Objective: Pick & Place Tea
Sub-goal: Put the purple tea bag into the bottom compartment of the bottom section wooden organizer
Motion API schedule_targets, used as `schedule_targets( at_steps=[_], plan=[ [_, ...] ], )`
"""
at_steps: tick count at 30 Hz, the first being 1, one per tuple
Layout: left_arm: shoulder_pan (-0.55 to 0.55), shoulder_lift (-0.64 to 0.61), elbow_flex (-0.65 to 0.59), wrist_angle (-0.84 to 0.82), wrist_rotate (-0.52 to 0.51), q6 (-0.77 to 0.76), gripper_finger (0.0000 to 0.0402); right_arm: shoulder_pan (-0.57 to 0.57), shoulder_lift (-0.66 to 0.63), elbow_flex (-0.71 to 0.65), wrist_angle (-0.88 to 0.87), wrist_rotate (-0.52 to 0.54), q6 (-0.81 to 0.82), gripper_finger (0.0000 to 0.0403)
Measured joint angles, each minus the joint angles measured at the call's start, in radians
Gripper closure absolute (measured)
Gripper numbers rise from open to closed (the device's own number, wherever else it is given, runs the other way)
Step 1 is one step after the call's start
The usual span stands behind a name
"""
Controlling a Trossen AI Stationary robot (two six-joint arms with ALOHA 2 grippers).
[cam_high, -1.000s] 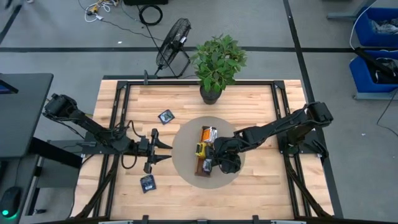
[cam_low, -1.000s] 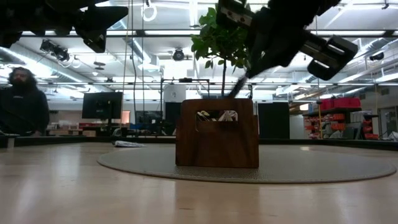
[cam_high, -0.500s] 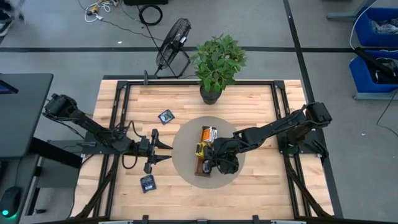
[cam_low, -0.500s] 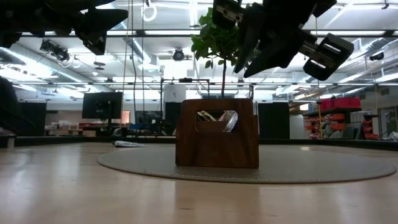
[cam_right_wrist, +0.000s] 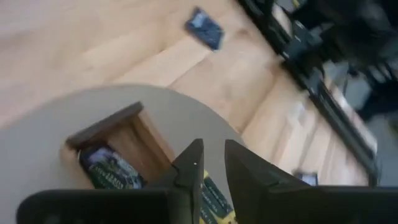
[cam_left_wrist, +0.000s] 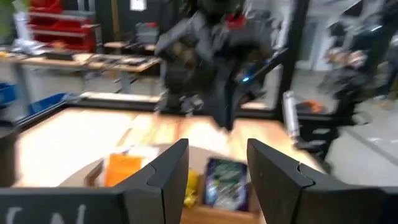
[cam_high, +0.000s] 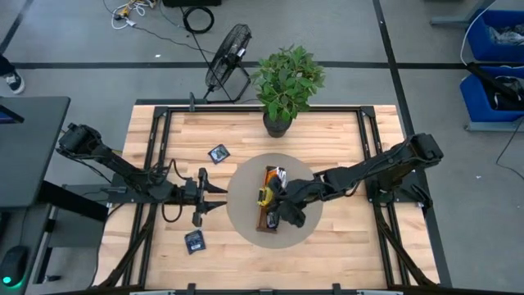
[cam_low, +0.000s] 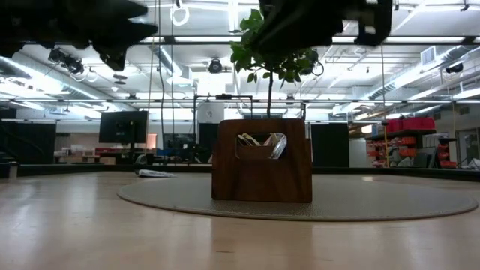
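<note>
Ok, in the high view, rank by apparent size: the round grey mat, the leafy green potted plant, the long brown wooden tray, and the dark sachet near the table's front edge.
Largest to smallest:
1. Round grey mat
2. Leafy green potted plant
3. Long brown wooden tray, partly hidden by the right arm
4. Dark sachet near the front edge

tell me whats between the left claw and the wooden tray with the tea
In the high view, only bare tabletop and the edge of the round grey mat lie between the open left claw and the wooden tray; no sachet sits there.
</note>
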Motion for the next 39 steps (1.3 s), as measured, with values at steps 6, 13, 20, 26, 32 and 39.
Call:
schedule_targets(
  at_steps=[6, 13, 20, 26, 32, 39],
  plan=[
    [0.0, 0.0, 0.0, -0.032, -0.16, 0.001, 0.0234, -0.023, -0.051, 0.0, -0.025, -0.182, 0.306, 0.033],
    [0.071, 0.0, 0.0, -0.062, -0.225, -0.096, 0.0234, -0.021, -0.052, -0.118, 0.173, -0.32, 0.495, 0.033],
    [0.176, 0.0, 0.0, -0.134, -0.039, -0.249, 0.0234, -0.019, -0.128, -0.368, 0.59, -0.325, 0.654, 0.033],
    [0.259, -0.026, 0.001, -0.202, 0.004, -0.293, 0.0234, 0.006, -0.226, -0.576, 0.867, -0.178, 0.719, 0.033],
    [0.375, -0.102, 0.001, -0.345, 0.11, -0.37, 0.0234, 0.033, -0.304, -0.692, 0.945, -0.037, 0.751, 0.033],
    [0.57, -0.17, 0.001, -0.583, 0.177, -0.486, 0.0234, 0.072, -0.342, -0.751, 0.953, 0.085, 0.757, 0.033]
  ],
)
